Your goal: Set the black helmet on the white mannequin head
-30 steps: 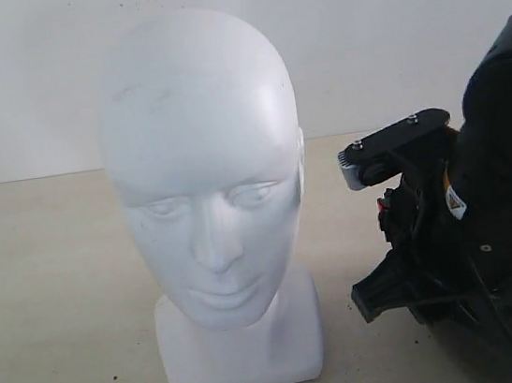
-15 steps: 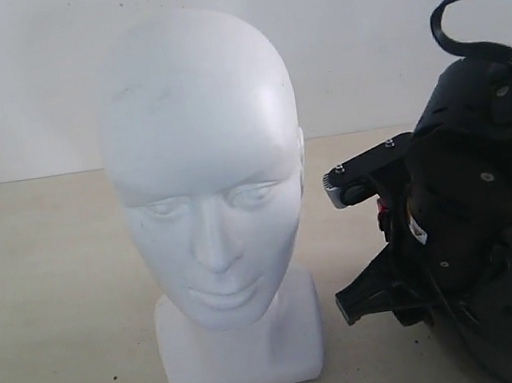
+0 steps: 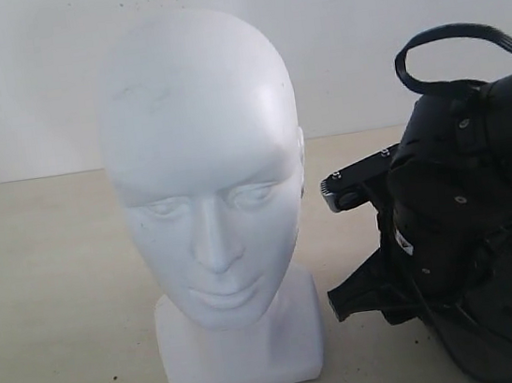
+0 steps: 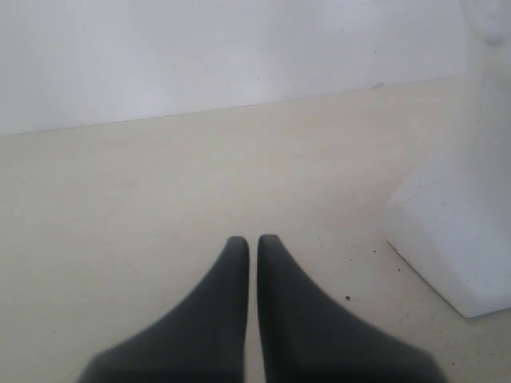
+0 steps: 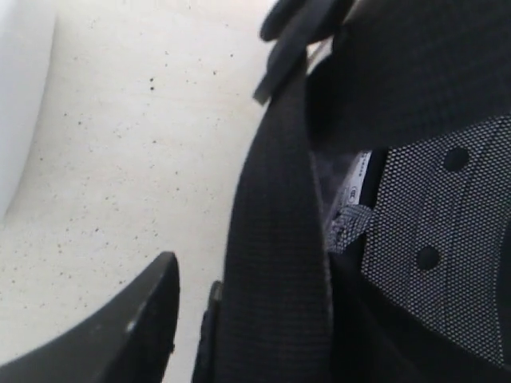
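pale beige table (image 3: 54, 303) runs back to a plain white wall (image 3: 15, 81). the white mannequin head (image 3: 205, 179) stands upright on its squarish base a little left of the middle of the exterior view, bare on top, with faint dark scuffs on the forehead. the black helmet (image 3: 490, 246) is off to its right, beside the head and apart from it, low near the table and not yet above the crown. it is bundled with the black arm, whose cable (image 3: 448, 34) loops over it. in the right wrist view the right gripper (image 5: 209, 297) is at the helmet's rim: one dark finger (image 5: 136, 327) sits just beside the rim and the mesh liner fills the far side. the other finger is hidden, so i cannot tell whether the claw is clamped on the rim or only straddles it. the left gripper (image 4: 252, 243) hovers over bare table near the head's base, its fingers drawn together to a thin slit and holding nothing. by my reading the task is at an early stage: the helmet has to be raised, carried over the head and lowered onto it.
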Motion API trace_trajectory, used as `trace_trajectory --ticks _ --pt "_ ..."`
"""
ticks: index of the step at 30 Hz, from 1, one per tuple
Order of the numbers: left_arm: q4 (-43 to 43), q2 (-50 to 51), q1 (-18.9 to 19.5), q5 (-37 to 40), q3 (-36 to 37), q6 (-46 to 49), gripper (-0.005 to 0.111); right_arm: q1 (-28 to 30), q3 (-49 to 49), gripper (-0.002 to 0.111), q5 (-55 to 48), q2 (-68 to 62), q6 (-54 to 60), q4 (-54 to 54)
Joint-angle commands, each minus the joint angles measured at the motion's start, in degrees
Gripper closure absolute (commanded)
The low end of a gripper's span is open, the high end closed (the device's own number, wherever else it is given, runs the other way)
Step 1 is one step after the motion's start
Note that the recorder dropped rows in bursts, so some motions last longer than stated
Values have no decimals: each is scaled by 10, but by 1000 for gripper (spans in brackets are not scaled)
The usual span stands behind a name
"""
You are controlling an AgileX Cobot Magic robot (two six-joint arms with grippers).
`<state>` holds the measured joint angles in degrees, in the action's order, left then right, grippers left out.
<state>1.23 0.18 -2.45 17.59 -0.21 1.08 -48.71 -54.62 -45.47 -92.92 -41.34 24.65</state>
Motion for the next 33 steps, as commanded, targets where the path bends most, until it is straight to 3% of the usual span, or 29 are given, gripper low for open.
trace_trajectory --ticks 1,5,7,9,10,18,33 --pt "-4 -2 2 0 2 -2 102 2 3 57 -1 0 -18 15" --pt "-4 -2 2 0 2 -2 102 2 3 60 -20 0 -43 15" --pt "-4 -2 2 0 2 -2 102 2 3 78 -22 0 -48 16" --pt "-4 -2 2 0 2 -2 102 2 3 103 -25 0 -47 24" --pt "-4 -2 2 0 2 -2 102 2 3 108 -28 0 -44 32" --pt "-4 -2 2 0 2 -2 102 2 -4 108 -70 79 -43 75" --pt "-4 -2 2 0 2 -2 102 2 -13 108 -141 276 5 60"
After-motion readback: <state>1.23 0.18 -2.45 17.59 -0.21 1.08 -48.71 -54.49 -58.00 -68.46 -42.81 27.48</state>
